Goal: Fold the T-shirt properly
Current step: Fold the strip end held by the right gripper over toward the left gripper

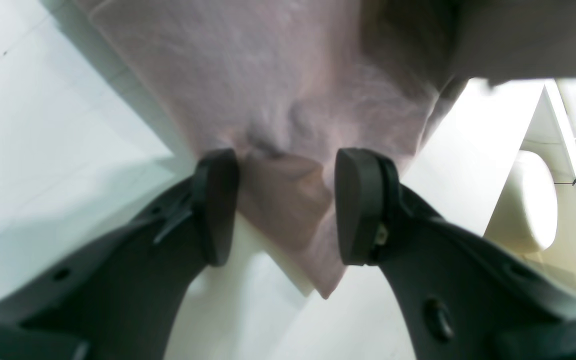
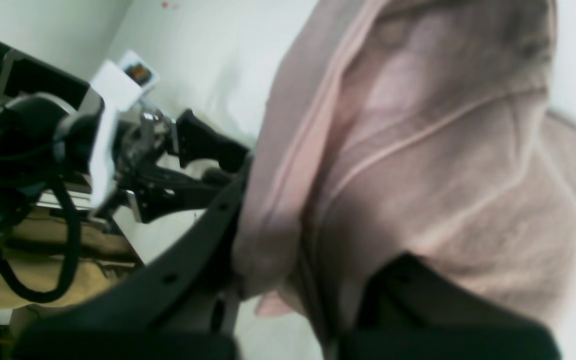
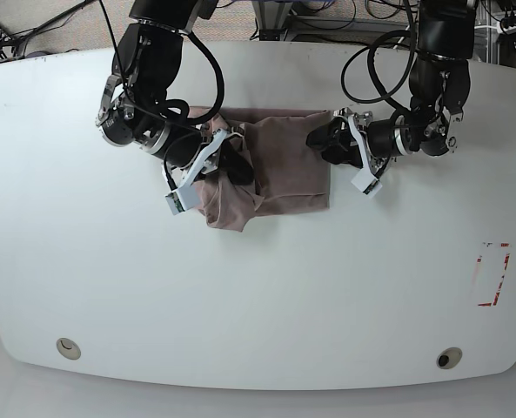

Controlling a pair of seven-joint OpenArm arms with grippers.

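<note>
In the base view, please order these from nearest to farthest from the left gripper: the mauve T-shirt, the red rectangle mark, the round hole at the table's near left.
1. Mauve cloth T-shirt, beside the left gripper.
2. Red rectangle mark, near the table's edge.
3. Round hole, at the opposite corner.

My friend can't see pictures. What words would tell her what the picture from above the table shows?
A dusty mauve T-shirt, partly folded, lies on a white table between two black robot arms. The right gripper, on the picture's left, is shut on the T-shirt and lifts its edge; the left gripper is open at the opposite edge.
</note>
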